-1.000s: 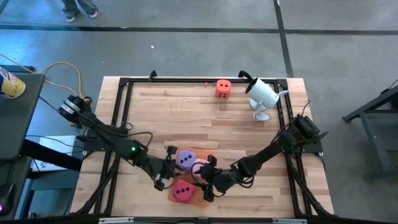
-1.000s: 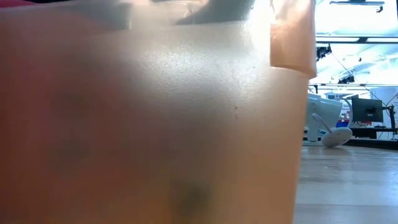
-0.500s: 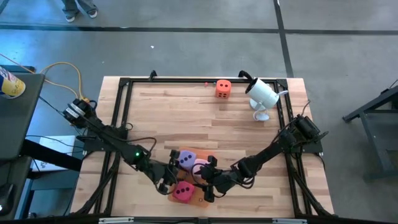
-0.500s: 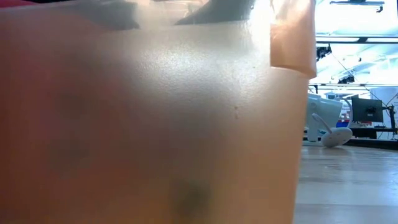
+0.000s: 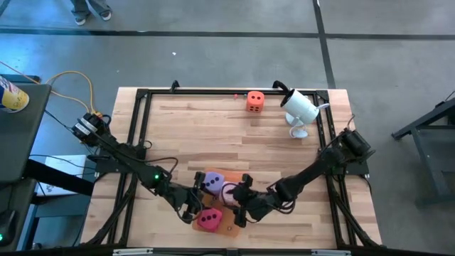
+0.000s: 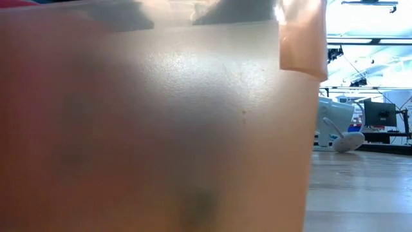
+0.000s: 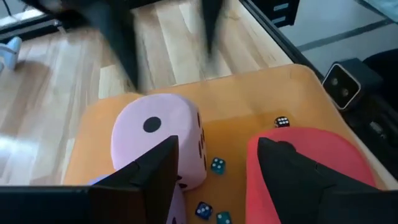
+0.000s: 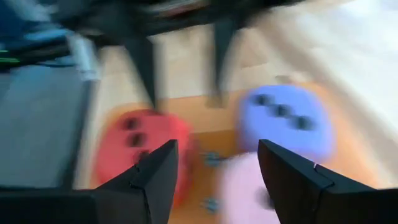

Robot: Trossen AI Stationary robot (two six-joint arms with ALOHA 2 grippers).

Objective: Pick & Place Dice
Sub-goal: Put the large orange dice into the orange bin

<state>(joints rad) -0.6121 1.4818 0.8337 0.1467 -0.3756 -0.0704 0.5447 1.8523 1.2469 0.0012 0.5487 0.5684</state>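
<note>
Three dice lie close together in a translucent orange bin (image 5: 229, 226) near the table's near edge: purple (image 5: 212, 183), pink (image 5: 229, 191) and red (image 5: 208, 220). The orange die (image 5: 255, 101) rests alone on the bare wood at the far edge. My left gripper (image 5: 193, 208) is open, low over the bin just left of the red die. In the left wrist view its fingers (image 7: 217, 146) stand in front of the pink die (image 7: 158, 143) and the red die (image 7: 305, 165). My right gripper (image 5: 242, 206) is open on the right side of the pink die, and its wrist view (image 8: 217, 149) faces all three dice.
A white camera (image 5: 300, 107) stands at the far right, next to the orange die. Several tiny dice (image 7: 217, 165) lie in the bin between the big ones. The orange translucent bin (image 6: 161, 129) fills most of the low view. A black frame (image 5: 142, 96) borders the table.
My left gripper has gone a little toward the table's near and right edges, closer to the red die. My right gripper has shifted slightly toward the table's far edge. The dice have stayed where they were.
</note>
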